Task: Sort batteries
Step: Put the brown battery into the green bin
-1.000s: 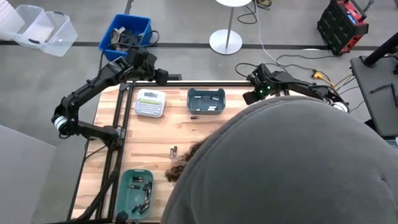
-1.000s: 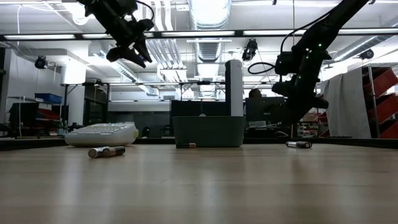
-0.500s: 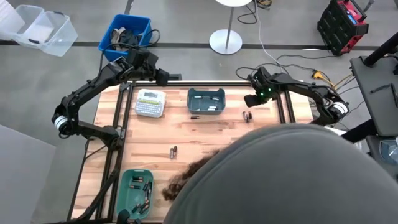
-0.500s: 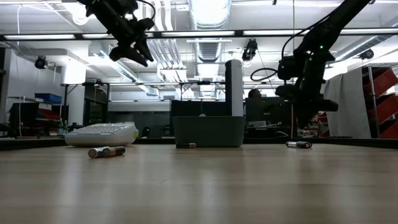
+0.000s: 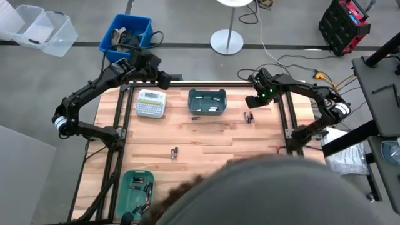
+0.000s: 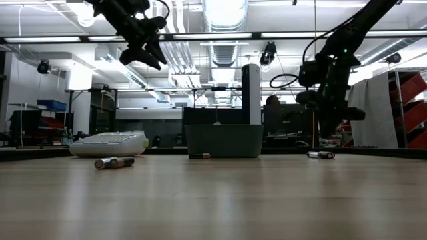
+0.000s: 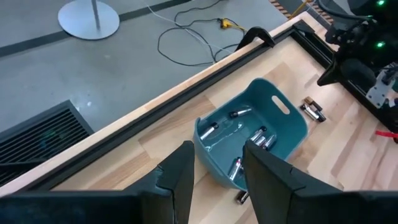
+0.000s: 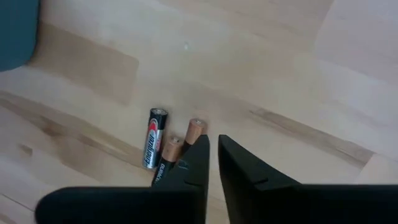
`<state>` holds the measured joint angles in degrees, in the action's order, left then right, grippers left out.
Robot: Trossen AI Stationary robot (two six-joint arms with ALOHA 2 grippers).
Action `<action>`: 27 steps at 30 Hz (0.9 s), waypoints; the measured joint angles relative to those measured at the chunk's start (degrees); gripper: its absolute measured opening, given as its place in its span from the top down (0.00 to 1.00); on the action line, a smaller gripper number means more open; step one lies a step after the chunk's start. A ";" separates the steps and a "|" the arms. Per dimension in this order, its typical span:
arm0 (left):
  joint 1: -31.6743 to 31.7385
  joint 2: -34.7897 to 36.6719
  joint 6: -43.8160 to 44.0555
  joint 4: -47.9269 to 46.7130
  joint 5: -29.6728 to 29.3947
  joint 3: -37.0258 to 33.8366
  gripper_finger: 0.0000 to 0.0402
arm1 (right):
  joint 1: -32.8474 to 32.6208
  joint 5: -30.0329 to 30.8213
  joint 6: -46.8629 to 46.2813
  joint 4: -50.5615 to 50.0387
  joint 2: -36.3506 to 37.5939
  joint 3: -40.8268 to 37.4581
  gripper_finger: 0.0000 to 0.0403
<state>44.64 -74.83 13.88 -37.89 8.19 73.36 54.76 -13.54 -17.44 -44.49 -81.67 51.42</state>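
Note:
Several batteries lie in the far teal bin (image 5: 207,101) (image 7: 255,134) and in the near teal bin (image 5: 137,190). Loose batteries rest on their sides on the table: a small group (image 5: 248,117) (image 8: 154,146), one (image 5: 195,117) before the far bin, and a pair (image 5: 174,152) mid-table. My right gripper (image 8: 212,149) (image 5: 253,100) hangs shut and empty just above and beside the small group. My left gripper (image 7: 214,165) (image 5: 159,78) is open, high over the table's far edge, left of the far bin.
A white label-maker (image 5: 151,103) sits left of the far bin. A person's grey-hooded head (image 5: 269,194) covers the table's near right part. Black rails (image 5: 122,137) run along the left, far and right edges. Bare wood lies mid-table.
The person's hooded head has drawn back toward the near edge, uncovering the table's right side and the batteries there. My right gripper has shifted a little toward the table's right edge and slightly down, staying shut.

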 joint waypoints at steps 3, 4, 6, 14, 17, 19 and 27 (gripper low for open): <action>0.00 -0.71 -0.71 0.39 -0.04 0.00 0.71 | 0.00 0.02 -0.05 0.29 0.00 -0.14 0.87; 0.00 -1.07 -1.14 0.85 -0.07 0.00 0.71 | 0.00 0.02 -0.06 0.56 0.00 -0.18 0.84; 0.00 -1.83 -1.38 1.50 -0.07 0.00 0.71 | -0.02 0.02 -0.11 0.47 0.00 -0.20 0.78; -0.67 -3.69 -0.83 0.40 1.17 0.00 0.71 | -0.66 0.02 -2.22 5.24 0.02 -3.52 0.61; -1.51 -3.54 -0.88 0.26 2.19 0.00 0.71 | -0.97 0.09 -2.72 6.19 0.02 -4.05 0.58; -2.23 -3.05 -1.25 0.26 2.44 0.00 0.71 | -1.53 0.17 -2.57 6.42 0.02 -4.05 0.56; -5.60 0.30 -1.77 0.53 3.08 0.00 0.71 | -3.89 7.68 -0.07 8.01 0.02 -4.59 0.58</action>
<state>39.05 -74.53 12.12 -37.36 11.26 73.36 50.87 -5.86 -17.52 -36.47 -81.65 46.83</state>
